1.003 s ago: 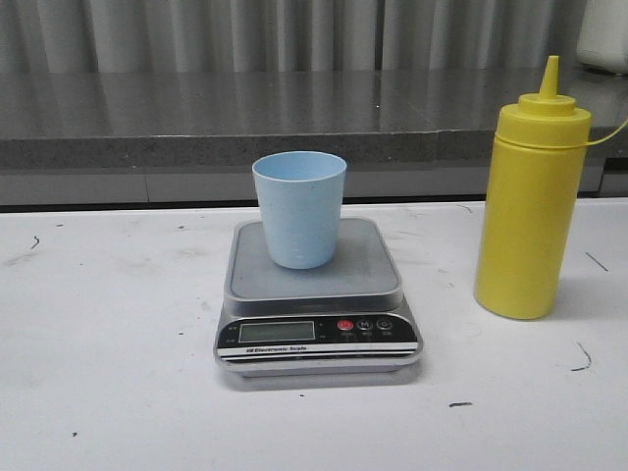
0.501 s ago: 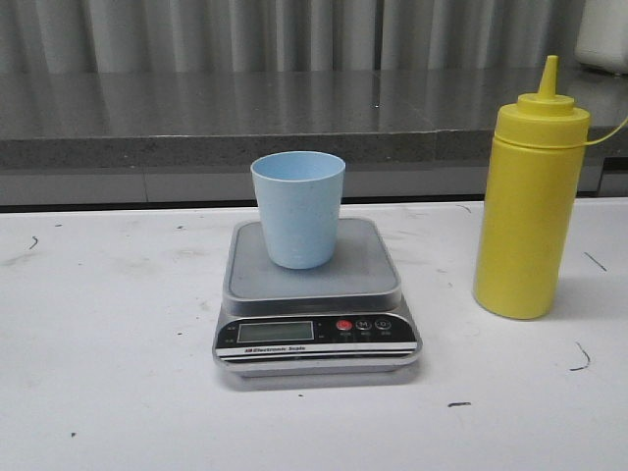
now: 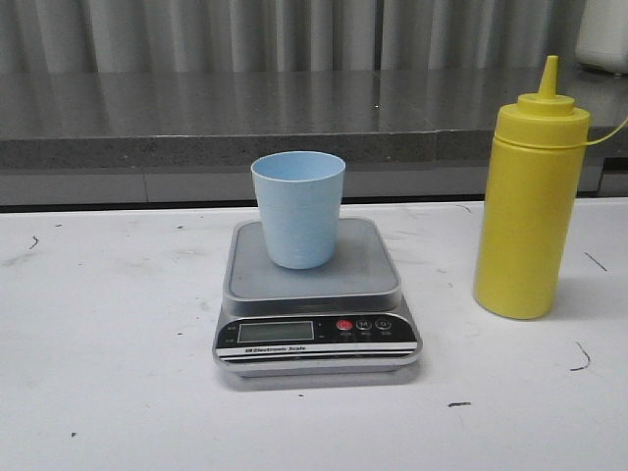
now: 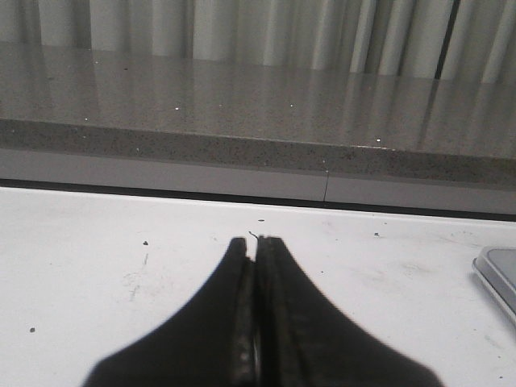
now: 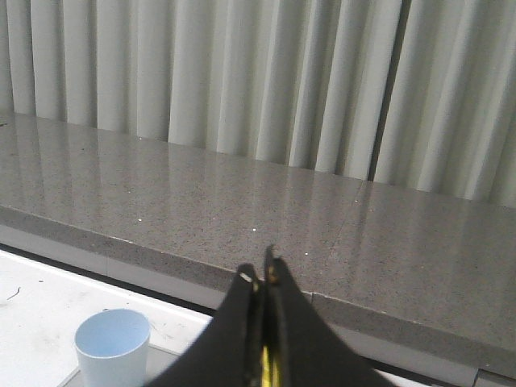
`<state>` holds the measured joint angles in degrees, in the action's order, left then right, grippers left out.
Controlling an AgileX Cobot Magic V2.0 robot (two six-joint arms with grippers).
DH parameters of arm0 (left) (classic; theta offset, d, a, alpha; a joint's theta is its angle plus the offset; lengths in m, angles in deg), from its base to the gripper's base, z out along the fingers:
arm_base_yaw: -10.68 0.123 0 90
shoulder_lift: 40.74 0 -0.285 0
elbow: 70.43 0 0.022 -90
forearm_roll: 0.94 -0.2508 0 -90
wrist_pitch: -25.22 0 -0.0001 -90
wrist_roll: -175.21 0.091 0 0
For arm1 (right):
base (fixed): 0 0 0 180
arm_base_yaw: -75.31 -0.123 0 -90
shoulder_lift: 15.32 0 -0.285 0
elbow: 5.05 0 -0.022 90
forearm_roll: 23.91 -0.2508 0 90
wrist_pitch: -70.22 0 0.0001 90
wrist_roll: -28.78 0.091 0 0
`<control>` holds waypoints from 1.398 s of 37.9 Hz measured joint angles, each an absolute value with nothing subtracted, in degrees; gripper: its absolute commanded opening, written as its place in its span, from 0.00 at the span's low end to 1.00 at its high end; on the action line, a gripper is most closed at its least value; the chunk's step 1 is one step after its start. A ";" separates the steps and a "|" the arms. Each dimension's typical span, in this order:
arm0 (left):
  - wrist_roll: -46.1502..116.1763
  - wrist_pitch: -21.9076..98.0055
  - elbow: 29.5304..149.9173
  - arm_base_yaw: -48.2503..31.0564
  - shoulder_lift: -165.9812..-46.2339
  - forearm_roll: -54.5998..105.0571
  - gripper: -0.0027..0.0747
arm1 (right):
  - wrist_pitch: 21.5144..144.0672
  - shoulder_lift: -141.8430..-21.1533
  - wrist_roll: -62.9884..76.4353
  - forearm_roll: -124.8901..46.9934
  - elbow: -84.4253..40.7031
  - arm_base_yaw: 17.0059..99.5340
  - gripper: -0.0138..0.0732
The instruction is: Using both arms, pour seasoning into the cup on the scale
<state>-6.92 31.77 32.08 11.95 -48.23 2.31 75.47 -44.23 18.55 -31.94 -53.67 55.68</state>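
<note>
The pale blue cup [image 3: 297, 211] stands upright on the steel platform of the silver scale [image 3: 365, 273], mid-table. The tall yellow seasoning bottle [image 3: 530, 206] stands upright on the white table to the right of the scale, apart from it. Neither gripper shows in the front view. In the left wrist view my left gripper [image 4: 256, 240] is shut and empty over bare white table, with a corner of the scale [image 4: 501, 274] off to one side. In the right wrist view my right gripper [image 5: 260, 274] is shut, the cup [image 5: 113, 348] lies beyond it, and a yellow sliver [image 5: 270, 369] shows between its fingers.
A grey stone ledge [image 3: 196, 118] runs along the back of the white table [image 3: 108, 373], with a pleated curtain behind it. A white object [image 3: 603, 34] sits on the ledge at the far right. A thin yellow strap [image 3: 610, 132] leads off the bottle's shoulder.
</note>
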 measured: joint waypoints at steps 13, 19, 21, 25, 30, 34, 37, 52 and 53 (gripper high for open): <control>-6.92 31.77 32.08 11.95 -48.23 2.31 0.01 | 75.47 -44.23 18.55 -31.94 -53.67 55.68 0.09; -6.92 31.77 32.08 11.95 -48.23 2.31 0.01 | 74.94 -44.23 18.55 -31.63 -54.46 55.68 0.09; -6.92 31.77 32.08 11.95 -48.23 2.31 0.01 | 74.09 -44.23 18.55 -30.82 -55.28 55.68 0.09; -6.92 31.77 32.08 11.95 -48.23 2.31 0.01 | 71.22 -43.29 19.07 -27.74 -59.20 57.88 0.09; -6.92 31.77 32.08 11.95 -48.23 2.31 0.01 | 69.77 -40.13 21.19 -25.24 -67.66 63.60 0.09; -6.92 31.77 32.08 11.95 -48.23 2.31 0.01 | 69.77 -35.52 25.03 -24.82 -74.17 68.28 0.09; -6.92 31.77 32.08 11.95 -48.23 2.31 0.01 | 70.22 -31.97 27.29 -24.73 -77.82 70.66 0.09; -6.92 31.74 32.08 11.95 -48.23 2.33 0.01 | 81.36 -22.54 28.78 -24.60 -83.81 73.67 0.09; -6.92 31.74 32.08 11.95 -48.23 2.33 0.01 | 81.84 -22.54 28.78 -24.60 -83.81 73.67 0.09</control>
<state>-6.92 31.74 32.08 11.95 -48.23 2.33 81.84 -22.54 28.78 -24.60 -83.81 73.67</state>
